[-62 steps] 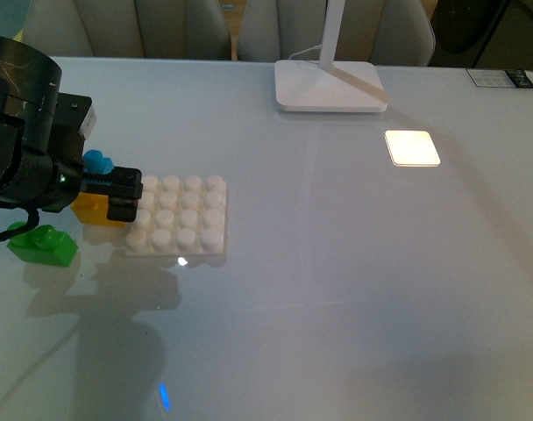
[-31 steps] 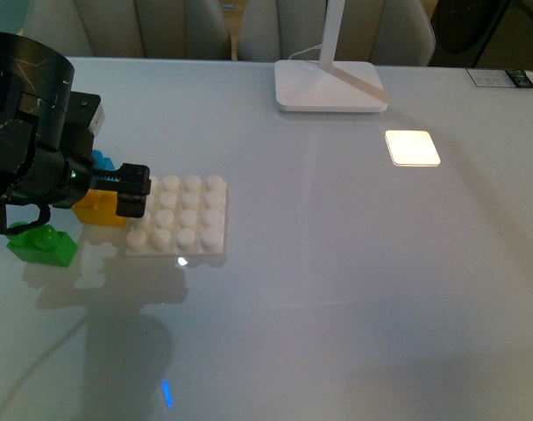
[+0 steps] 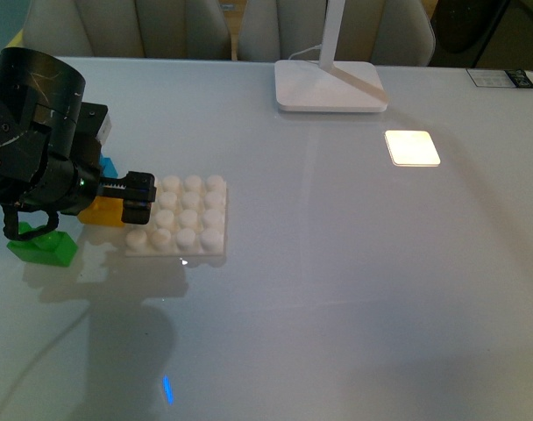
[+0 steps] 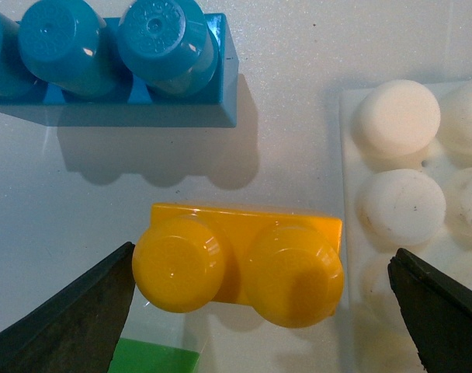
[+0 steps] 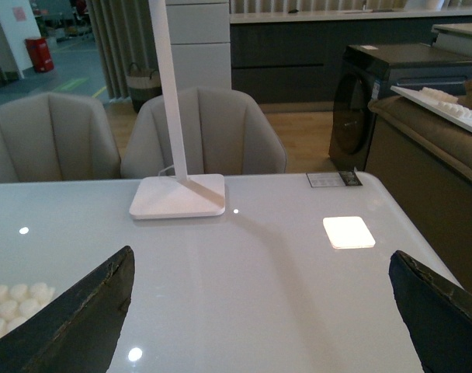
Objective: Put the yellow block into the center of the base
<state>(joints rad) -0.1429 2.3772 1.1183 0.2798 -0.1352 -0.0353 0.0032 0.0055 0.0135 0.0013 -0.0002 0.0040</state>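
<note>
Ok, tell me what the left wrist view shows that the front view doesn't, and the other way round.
Left wrist only: the left tool open, fingertips either side of the yellow block, whose two studs show from above, right beside the base edge. Front only: most of the base's stud grid, the lamp foot and a bright light patch. Both: yellow block, base, blue brick and green brick, though the left arm hides most of the yellow and blue in the front view.

front: left arm covers most of yellow block and blue brick | left wrist: green brick, base, blue brick cut by edge
</note>
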